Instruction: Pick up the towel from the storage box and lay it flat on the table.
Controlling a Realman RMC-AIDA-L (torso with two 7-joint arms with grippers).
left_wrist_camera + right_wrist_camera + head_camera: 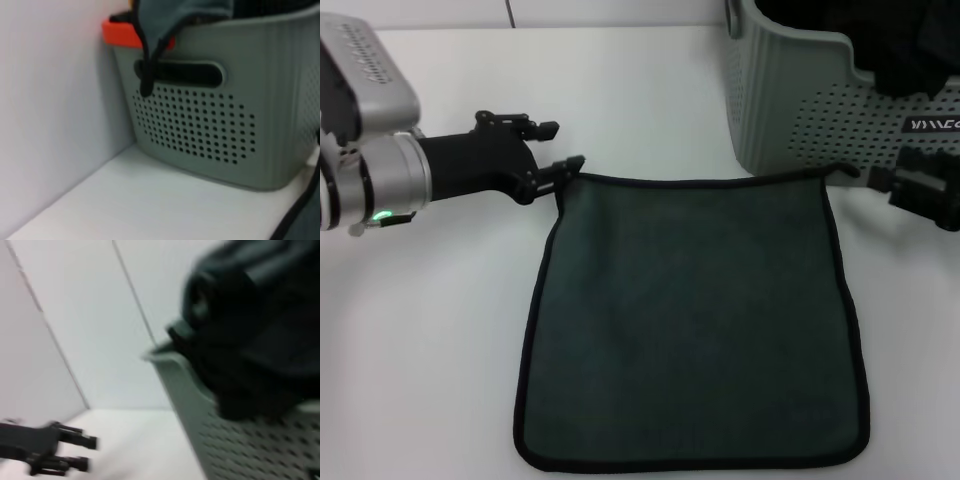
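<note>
The towel (690, 320) lies spread flat on the white worktop (440, 350), dark grey-green face up, its black piped edge running all round. Its far edge sits just in front of the storage box (790, 110), which stands at the far right of the worktop.

The head view alone shows the whole cloth and both arms. The left gripper (552, 160) reaches in low and level from the left, its fingers parted, the nearer fingertip (572, 162) at the towel's far-left corner; whether it touches the cloth cannot be told. The right gripper (885, 178) is at the far-right corner of the towel, just in front of the storage box wall and below the small black label (930, 125). Only part of it is in frame, so I cannot tell whether it is open or closed.

The left wrist view gives what the head view does not: the perforated end wall of the storage box (200, 130) with its slot handle (190, 74), a grey cloth (175, 15) with a black edge draped over the rim, and something orange (122, 34) at the corner behind it. A strip of the towel's piped edge (297, 217) shows beside the box.

The right wrist view looks along the storage box rim (170, 360) at a dark heap of cloth (250, 340) piled inside, and farther off shows the left gripper (75, 452) with its two fingers apart above the worktop.
</note>
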